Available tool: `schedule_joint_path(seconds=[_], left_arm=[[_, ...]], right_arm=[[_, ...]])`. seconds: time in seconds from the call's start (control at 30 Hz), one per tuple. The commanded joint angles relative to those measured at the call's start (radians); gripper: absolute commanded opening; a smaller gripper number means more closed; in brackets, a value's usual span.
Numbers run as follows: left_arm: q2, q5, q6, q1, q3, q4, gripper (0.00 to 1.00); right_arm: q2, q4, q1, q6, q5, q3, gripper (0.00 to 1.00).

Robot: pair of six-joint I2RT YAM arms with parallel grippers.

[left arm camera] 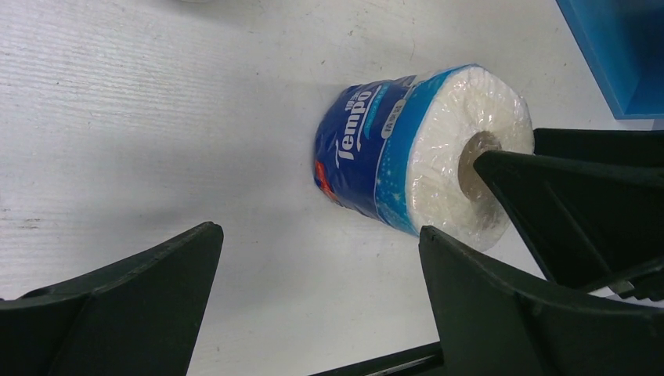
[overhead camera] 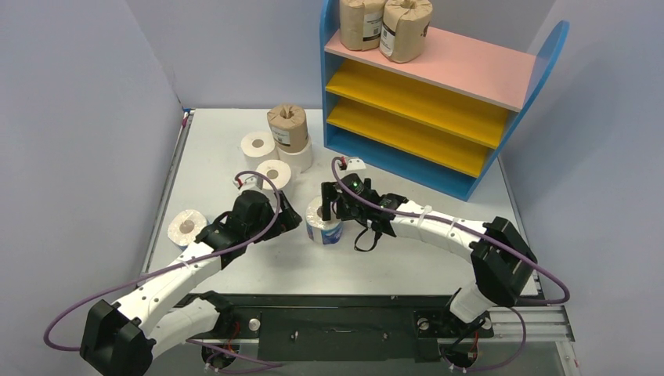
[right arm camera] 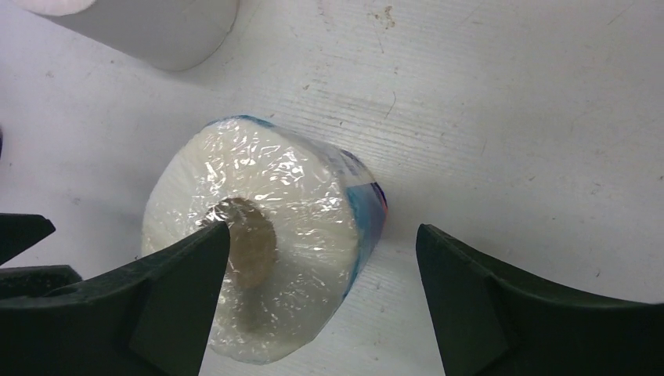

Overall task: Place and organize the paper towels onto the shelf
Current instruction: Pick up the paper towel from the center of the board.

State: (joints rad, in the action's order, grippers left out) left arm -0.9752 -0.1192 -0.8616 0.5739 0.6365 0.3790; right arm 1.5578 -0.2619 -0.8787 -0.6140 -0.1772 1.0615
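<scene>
White table (overhead camera: 219, 129), scuffed; pale blue-grey walls (overhead camera: 78, 117) on 3 sides.

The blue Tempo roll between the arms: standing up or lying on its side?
Upright. From above, the Tempo roll shows its white end and hollow core facing up, blue wrapper beneath.

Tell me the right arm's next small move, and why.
Probably close: the right fingers stand open near the top of the upright Tempo roll, one over its core hole, the other outside the wrapper, ready to grip the roll's wall.
</scene>
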Motion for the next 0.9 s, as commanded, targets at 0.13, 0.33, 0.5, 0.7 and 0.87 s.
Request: schedule_joint_path(seconds=[0.13, 0.33, 0.5, 0.7, 0.87], left_arm=[[-0.022, 0.029, -0.015, -0.008, 0.002, -0.067, 0.97], [-0.047, 0.046, -0.019, -0.008, 0.005, -0.099, 0.97], [-0.075, 0.080, -0.026, -0.008, 0.007, -0.137, 0.96], [-0.110, 0.192, -0.019, -0.008, 0.012, -0.227, 0.96], [-0.157, 0.271, 0.027, 0.006, 0.077, -0.293, 0.97]], right_arm=[[-0.092, 0.130, 0.085, -0.072, 0.052, -0.202, 0.82], [-0.183, 0.177, 0.103, -0.130, 0.035, -0.353, 0.81], [-0.280, 0.233, 0.109, -0.187, 0.030, -0.466, 0.80], [-0.414, 0.183, 0.101, -0.195, -0.014, -0.473, 0.82], [-0.545, 0.098, 0.104, -0.193, -0.135, -0.453, 0.83]])
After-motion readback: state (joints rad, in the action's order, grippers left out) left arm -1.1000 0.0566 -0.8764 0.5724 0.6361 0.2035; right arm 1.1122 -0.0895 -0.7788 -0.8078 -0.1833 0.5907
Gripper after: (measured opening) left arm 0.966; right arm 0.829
